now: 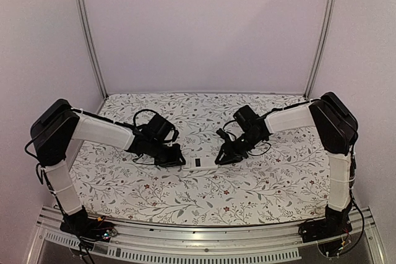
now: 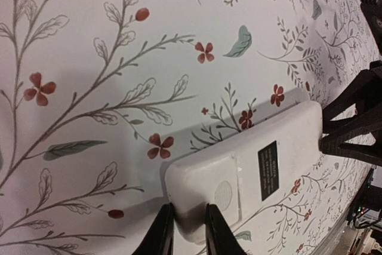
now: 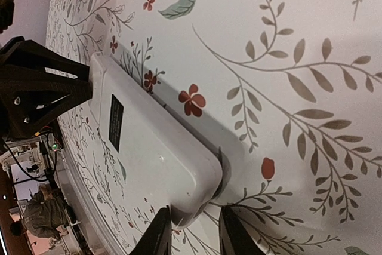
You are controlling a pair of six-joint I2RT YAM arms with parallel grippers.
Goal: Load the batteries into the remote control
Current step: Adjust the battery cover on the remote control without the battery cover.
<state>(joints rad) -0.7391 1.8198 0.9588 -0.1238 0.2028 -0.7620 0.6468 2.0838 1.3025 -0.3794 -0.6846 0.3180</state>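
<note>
The white remote control (image 1: 198, 164) lies back up on the flowered cloth between the two grippers, a black label on its back. My left gripper (image 1: 180, 160) pinches its left end; in the left wrist view both fingers of the left gripper (image 2: 190, 231) press against the remote control (image 2: 280, 147) beside its battery cover. My right gripper (image 3: 194, 231) straddles the other end of the remote control (image 3: 149, 141): one finger touches the corner, and the other stands a little off it, with cloth showing in between. The batteries are out of view.
The flowered cloth (image 1: 247, 190) covers the whole table. A metal rail (image 1: 204, 236) runs along the near edge by the arm bases. Upright frame posts (image 1: 322, 35) stand at the back corners.
</note>
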